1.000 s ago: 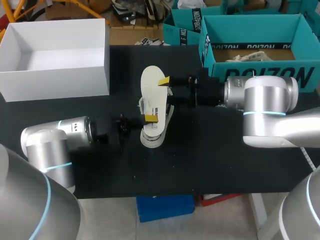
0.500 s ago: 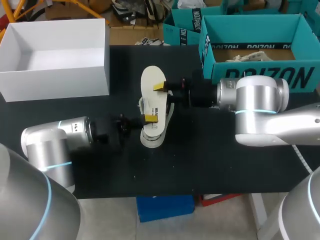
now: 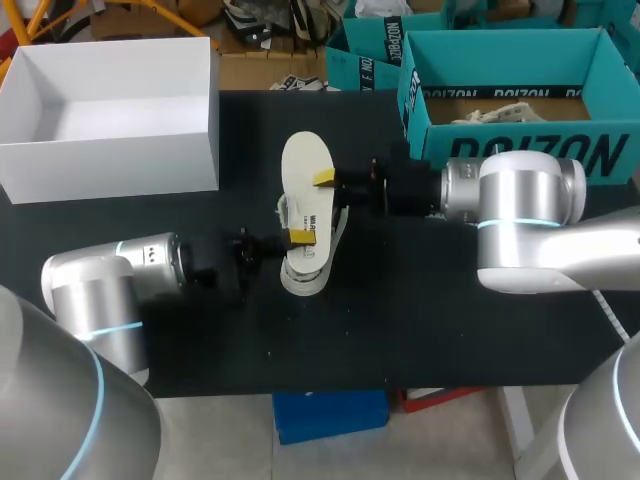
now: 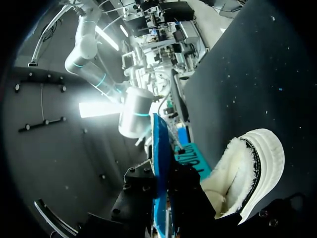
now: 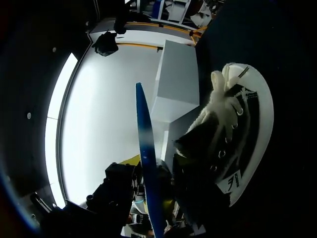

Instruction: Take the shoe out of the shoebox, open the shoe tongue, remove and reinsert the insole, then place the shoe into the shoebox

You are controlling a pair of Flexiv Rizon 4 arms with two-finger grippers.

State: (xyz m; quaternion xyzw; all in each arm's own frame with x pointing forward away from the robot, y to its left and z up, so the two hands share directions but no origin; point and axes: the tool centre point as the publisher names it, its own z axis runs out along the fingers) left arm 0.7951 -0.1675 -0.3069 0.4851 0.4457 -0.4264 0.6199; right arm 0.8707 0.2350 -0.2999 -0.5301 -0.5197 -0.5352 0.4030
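A white shoe (image 3: 302, 278) with a fleecy lining lies on the black table (image 3: 450, 320), in front of my left gripper (image 3: 300, 238). The white insole (image 3: 303, 165) stands out over the shoe, with its far end pointing at the back of the table. My left gripper is shut on the insole's near end. In the left wrist view the insole's blue edge (image 4: 159, 148) runs out from that gripper (image 4: 161, 198), and the shoe's heel (image 4: 250, 166) lies beside it. My right gripper (image 3: 325, 180) is at the insole's right edge. In the right wrist view the blue edge (image 5: 143, 139) runs ahead of it, beside the laced shoe (image 5: 237, 144).
The open white shoebox (image 3: 110, 165) stands at the back left of the table. A teal box (image 3: 520, 150) sits at the back right, close behind my right arm (image 3: 525, 215).
My right gripper has partly closed at the insole's right edge and is still closing. The left arm, shoe and insole have stayed put.
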